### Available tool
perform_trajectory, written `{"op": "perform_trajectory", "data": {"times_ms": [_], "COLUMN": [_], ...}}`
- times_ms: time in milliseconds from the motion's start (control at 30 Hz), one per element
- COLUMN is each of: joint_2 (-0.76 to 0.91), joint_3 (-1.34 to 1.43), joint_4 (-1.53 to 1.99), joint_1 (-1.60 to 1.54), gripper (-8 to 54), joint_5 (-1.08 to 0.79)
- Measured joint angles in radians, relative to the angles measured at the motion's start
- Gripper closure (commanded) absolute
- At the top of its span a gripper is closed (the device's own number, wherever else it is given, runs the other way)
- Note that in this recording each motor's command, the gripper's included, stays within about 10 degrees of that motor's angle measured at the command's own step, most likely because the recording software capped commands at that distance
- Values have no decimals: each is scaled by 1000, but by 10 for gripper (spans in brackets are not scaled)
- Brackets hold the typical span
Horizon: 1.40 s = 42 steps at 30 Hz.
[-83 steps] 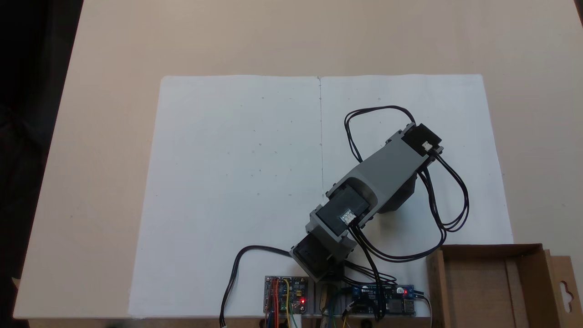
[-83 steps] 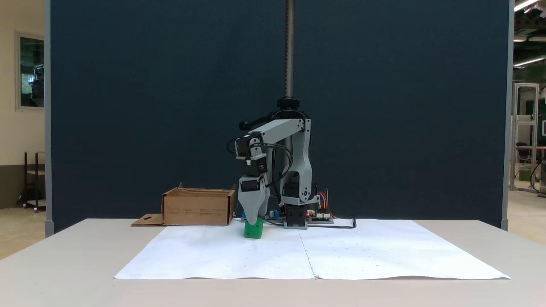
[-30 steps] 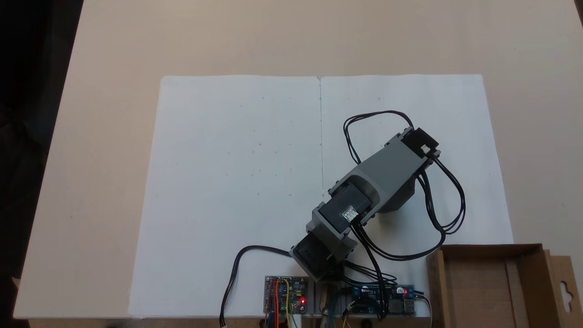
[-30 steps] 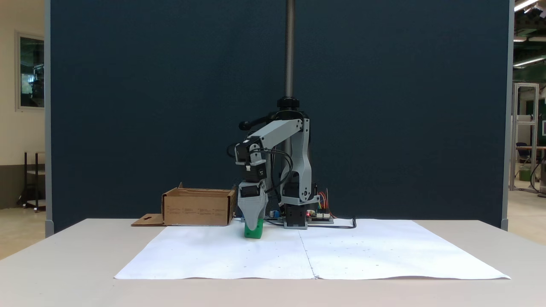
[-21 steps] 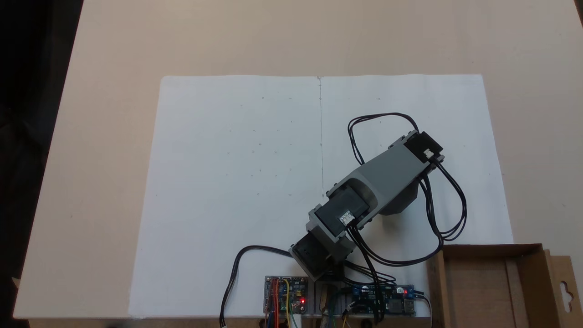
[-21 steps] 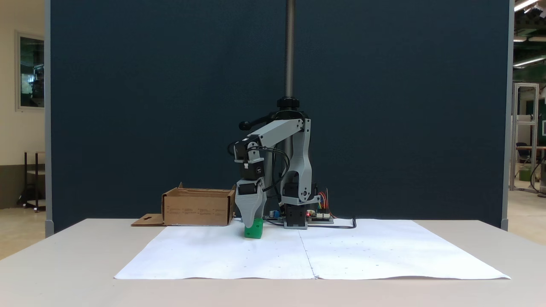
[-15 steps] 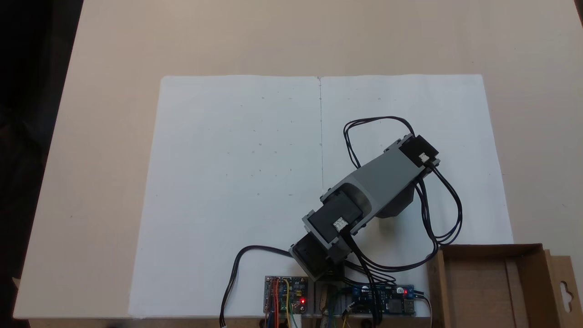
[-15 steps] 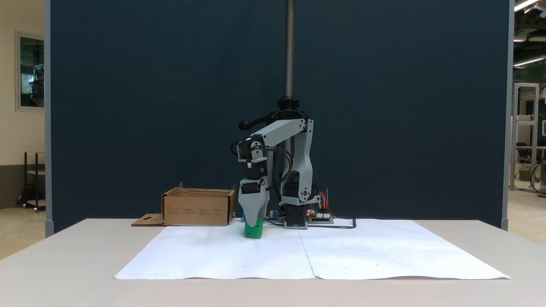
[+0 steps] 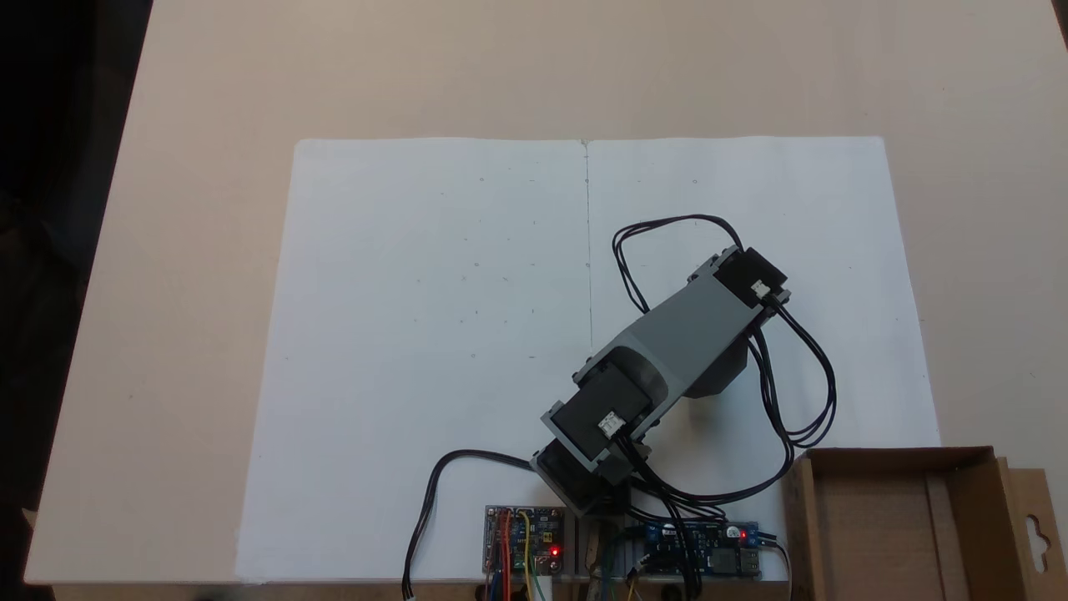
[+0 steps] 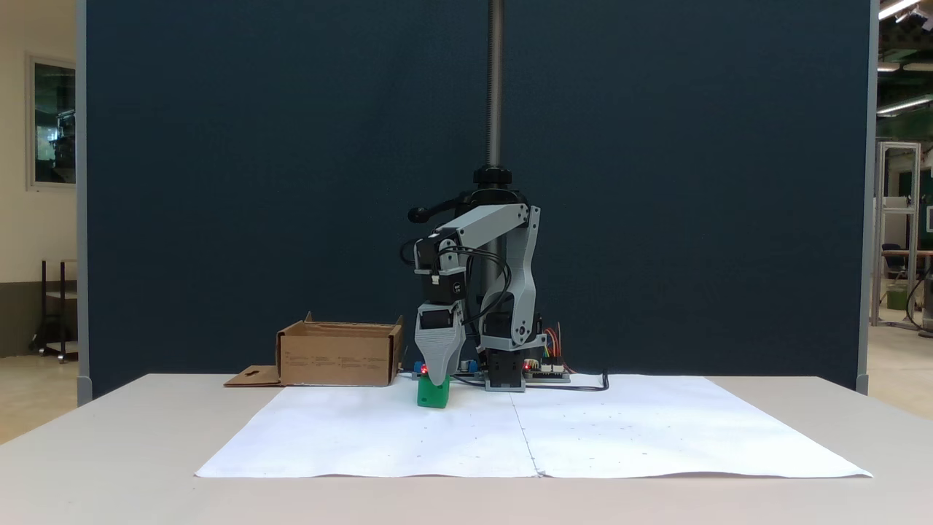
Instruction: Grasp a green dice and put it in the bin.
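The green dice (image 10: 433,394) is a small bright green cube resting on the white paper (image 10: 364,437), just in front of the arm's base. My gripper (image 10: 437,380) points straight down at it, and its grey tip reaches the cube's top edge. Only one tapered jaw shows from the side, so open or shut is unclear. From above, the grey arm (image 9: 680,334) covers the dice. The bin (image 10: 339,356) is a low brown cardboard box left of the arm in the side view and sits at the lower right corner (image 9: 797,517) seen from above.
Two circuit boards (image 9: 524,541) with lit red lights flank the arm's base, and black cables (image 9: 801,392) loop out beside the arm. A metal pole (image 10: 496,87) rises behind the base. The paper (image 9: 434,292) covers only the middle part of the table.
The gripper dipped over the dice, then rose a little and shifted slightly right in the side view. The arm swung a bit. The dice stayed where it was on the paper.
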Motion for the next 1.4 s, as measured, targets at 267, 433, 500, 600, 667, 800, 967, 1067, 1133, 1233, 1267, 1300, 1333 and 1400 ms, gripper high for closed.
{"op": "perform_trajectory", "data": {"times_ms": [267,433,500,600,667,800,967,1067,1133,1233,1267,1300,1333,1400], "joint_2": [2,2,2,-3,-2,-29,-75,-103,-103,-118,-117,-117,-118,-117], "joint_3": [21,26,28,28,28,28,28,28,28,28,28,28,34,43], "joint_4": [-37,-80,-97,-120,-132,-156,-202,-221,-224,-224,-224,-224,-227,-235], "joint_1": [0,0,0,0,0,0,0,0,0,0,0,0,0,0], "gripper": [11,15,16,17,17,17,17,18,26,59,74,84,91,91], "joint_5": [0,2,2,2,0,0,0,2,0,2,0,0,2,0]}}
